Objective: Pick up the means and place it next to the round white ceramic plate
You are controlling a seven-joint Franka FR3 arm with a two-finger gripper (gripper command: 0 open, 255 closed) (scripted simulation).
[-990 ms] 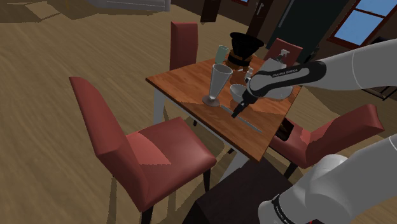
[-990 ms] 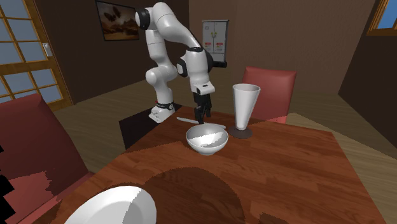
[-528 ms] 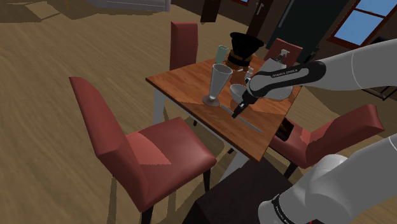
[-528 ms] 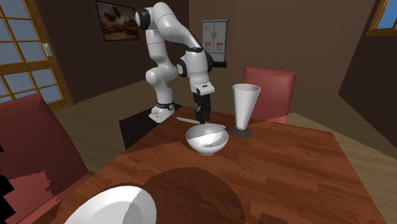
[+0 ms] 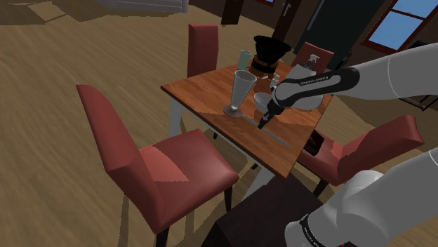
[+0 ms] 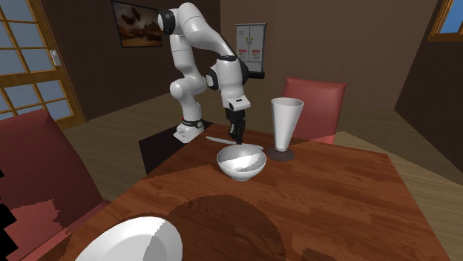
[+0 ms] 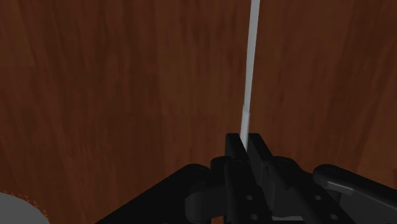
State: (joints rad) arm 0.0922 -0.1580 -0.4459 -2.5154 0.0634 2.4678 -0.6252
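Note:
A thin white utensil (image 7: 249,63), long and flat like a table knife, lies on the brown wooden table (image 5: 203,95). My black gripper (image 7: 246,141) points down at the table and is shut on the utensil near its middle, one end running straight out from the fingers. In the shoulder view the gripper (image 5: 263,126) stands over the utensil (image 5: 279,138) beside the white bowl (image 5: 263,100). In the second exterior view the gripper (image 6: 239,139) is just behind the bowl (image 6: 241,162), and the utensil (image 6: 217,139) pokes out to its left. The round white plate (image 6: 126,241) is at the near corner.
A tall white flared cup (image 6: 286,126) stands on a dark coaster right of the bowl. A dark round shadow (image 6: 222,222) lies beside the plate. Red chairs (image 5: 151,165) surround the table. A black hat-like thing (image 5: 270,49) and a small dark box (image 5: 315,144) sit at table edges.
The fingers have come together from slightly apart and now clasp the utensil. The arm has barely moved.

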